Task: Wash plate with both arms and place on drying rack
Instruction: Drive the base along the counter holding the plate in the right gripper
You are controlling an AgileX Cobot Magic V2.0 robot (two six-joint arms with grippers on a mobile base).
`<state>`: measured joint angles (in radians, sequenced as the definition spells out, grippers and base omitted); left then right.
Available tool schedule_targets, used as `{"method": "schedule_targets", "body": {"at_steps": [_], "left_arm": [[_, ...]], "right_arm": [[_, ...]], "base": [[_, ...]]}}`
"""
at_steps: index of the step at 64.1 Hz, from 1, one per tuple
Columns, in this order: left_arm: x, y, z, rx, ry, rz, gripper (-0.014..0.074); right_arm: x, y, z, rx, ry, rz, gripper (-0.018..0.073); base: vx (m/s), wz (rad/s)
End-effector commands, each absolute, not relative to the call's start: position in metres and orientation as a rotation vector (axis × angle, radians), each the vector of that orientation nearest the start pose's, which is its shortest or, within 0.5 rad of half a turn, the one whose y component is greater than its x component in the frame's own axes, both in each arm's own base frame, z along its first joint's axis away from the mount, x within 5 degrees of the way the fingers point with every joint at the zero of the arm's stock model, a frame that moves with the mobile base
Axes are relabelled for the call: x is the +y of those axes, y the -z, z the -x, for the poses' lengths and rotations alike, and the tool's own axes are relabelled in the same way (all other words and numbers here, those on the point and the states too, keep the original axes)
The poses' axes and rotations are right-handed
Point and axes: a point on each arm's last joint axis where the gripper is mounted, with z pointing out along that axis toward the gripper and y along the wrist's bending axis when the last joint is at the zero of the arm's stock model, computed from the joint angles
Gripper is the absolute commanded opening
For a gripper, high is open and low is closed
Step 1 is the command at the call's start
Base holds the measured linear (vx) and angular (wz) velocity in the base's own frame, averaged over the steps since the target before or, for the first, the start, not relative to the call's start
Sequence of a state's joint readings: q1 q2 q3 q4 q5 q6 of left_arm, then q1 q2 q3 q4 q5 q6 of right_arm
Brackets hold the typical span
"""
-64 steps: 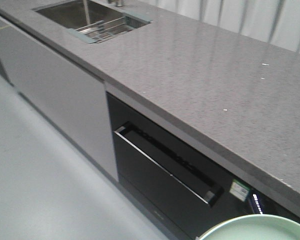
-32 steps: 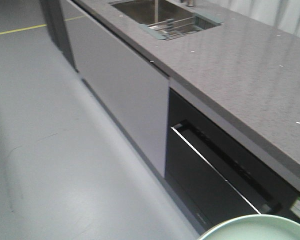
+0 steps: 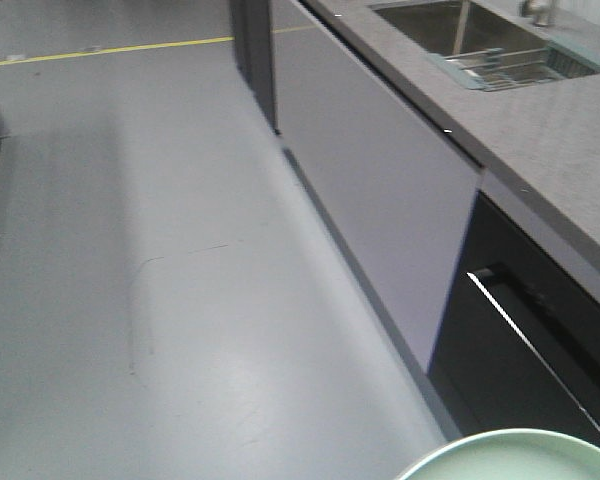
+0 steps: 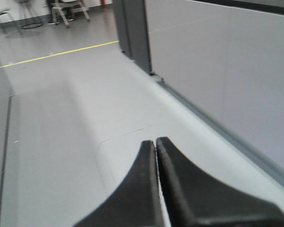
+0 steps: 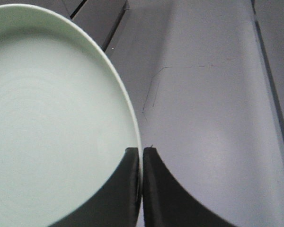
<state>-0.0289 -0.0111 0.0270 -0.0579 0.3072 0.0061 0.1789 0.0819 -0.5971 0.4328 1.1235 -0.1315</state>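
I'd carry the plate (image 5: 52, 118) level and slowly toward the sink (image 3: 440, 28), with a firm pinch. My right claw (image 5: 141, 153) is clamped on its rim, and the plate spreads left of it. The left claw (image 4: 155, 144) is closed on nothing. The drying rack (image 3: 510, 68) lies well ahead of the 2 claws, in the tabletop (image 3: 570, 160).

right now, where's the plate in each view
Exterior front-facing: the plate shows only as a mint-green arc at the bottom right edge.
Left wrist: not in it.
Right wrist: the plate fills the upper left, its rim pinched in the right gripper.
Shared landmark: the thin floor crack appears to show in all three views.
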Motion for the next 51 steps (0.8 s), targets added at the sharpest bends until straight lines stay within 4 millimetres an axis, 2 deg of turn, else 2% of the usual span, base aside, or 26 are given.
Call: {"method": "schedule_targets", "body": {"at_steps": [1,51], "left_arm": [[-0.0032,-0.1926,-0.0537,1.698,0.082,0.010,-0.0006],[-0.0032,-0.1926,-0.0537,1.698,0.082,0.010,-0.0006]], "right_arm": [[0.0333,-0.3178,0.0120,1.955,-0.569,0.324,-0.0004],[0.0333,-0.3178,0.0120,1.955,-0.569,0.324,-0.0004]], "base": [[0.02,0.51],[0.08,0.39]]}}
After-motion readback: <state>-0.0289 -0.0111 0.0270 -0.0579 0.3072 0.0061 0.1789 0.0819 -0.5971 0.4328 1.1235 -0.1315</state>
